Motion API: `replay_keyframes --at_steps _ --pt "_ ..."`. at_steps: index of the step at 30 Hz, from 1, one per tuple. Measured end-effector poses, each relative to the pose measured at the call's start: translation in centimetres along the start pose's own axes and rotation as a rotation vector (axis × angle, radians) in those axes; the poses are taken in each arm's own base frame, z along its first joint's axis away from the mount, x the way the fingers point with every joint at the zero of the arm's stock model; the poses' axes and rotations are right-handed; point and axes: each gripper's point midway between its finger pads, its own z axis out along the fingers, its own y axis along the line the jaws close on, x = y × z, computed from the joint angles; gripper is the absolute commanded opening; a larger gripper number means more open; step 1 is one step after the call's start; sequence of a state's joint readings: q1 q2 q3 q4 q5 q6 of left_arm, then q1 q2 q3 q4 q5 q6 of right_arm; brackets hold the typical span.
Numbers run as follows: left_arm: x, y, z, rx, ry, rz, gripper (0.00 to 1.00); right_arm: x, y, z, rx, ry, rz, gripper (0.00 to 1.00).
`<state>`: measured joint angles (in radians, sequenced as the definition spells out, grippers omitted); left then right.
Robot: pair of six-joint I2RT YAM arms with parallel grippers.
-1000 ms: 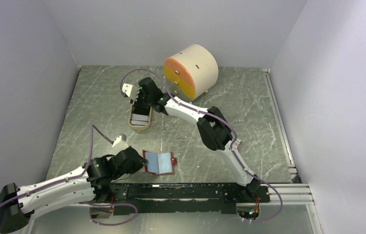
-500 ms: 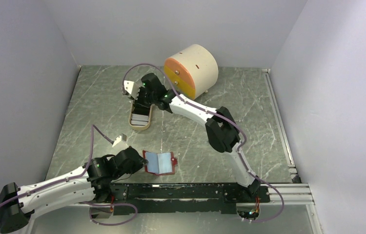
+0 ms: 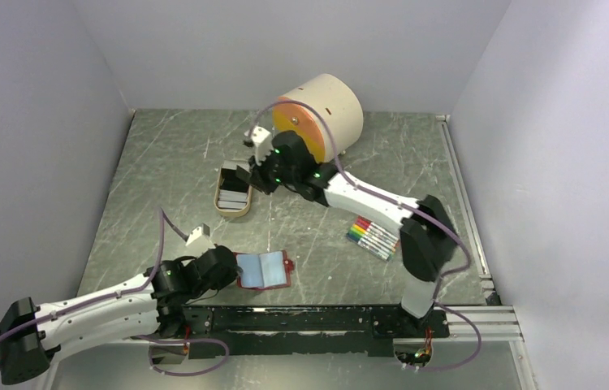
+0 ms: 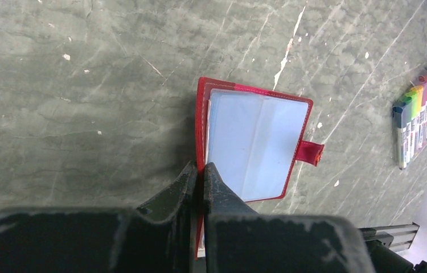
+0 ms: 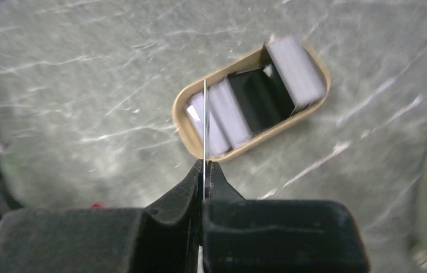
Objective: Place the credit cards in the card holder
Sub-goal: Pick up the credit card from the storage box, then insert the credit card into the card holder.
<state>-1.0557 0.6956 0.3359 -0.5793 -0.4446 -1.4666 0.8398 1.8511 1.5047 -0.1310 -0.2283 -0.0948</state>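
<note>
A marbled grey-green worktop [image 3: 163, 187] enclosed by pale lilac walls.

The card holder [image 4: 257, 148] lies open near the front edge, left of centre, with its pale blue pockets up and its red snap tab pointing right. The left pincer [image 4: 200, 173] is pressed together on the holder's left edge. You pin it this way, by judgement, so that the wallet stays flat and cannot slide when a card is pushed into a pocket.

Farther back, the right arm reaches over the tan oval tray [image 3: 233, 214]. The right pincer [image 5: 204, 168] is closed on a card [image 5: 205, 119], which the wrist view shows edge-on as a thin pale line rising from between the fingertips. Such a grip suits a thin flat thing that offers no other purchase.

The remaining credit cards [image 5: 231, 116] stand tilted in the tray, some silver-grey and one dark. They lean on their edges, which leaves an upper rim free to pinch. Motion blur hides their exact count.

A bundle of coloured markers [image 3: 373, 236] rests to the right of the holder, well apart from it. A round cream drawer unit [image 3: 330, 110] with an orange face stands at the far side.

The next step, as judged, calls for you to carry the pinched card toward the front and slightly right to the open pockets. You must turn it flat before insertion.
</note>
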Motion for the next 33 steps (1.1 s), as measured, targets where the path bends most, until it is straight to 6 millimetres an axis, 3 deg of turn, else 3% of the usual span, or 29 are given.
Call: replay_keyframes --at_steps 7,13,17,21,33 --pt "0.5 0.3 0.8 0.006 0.003 -0.008 0.09 5.6 4.4 -6.7 -0.036 -0.080 0.464 0.00" --pt "0.9 0.7 1.6 0.020 0.017 -0.045 0.09 12.5 7.6 -9.4 -0.050 -0.036 0.761 0.00" --pt "1.2 0.9 2.1 0.007 0.030 -0.054 0.09 14.2 9.1 -10.6 -0.061 -0.046 0.870 0.02" --pt "1.4 1.0 2.7 -0.023 0.043 -0.057 0.09 15.2 9.9 -10.5 -0.069 -0.046 0.923 0.04" --pt "1.4 0.2 2.7 -0.011 0.060 -0.076 0.09 19.3 11.4 -7.5 -0.077 0.033 0.984 0.03"
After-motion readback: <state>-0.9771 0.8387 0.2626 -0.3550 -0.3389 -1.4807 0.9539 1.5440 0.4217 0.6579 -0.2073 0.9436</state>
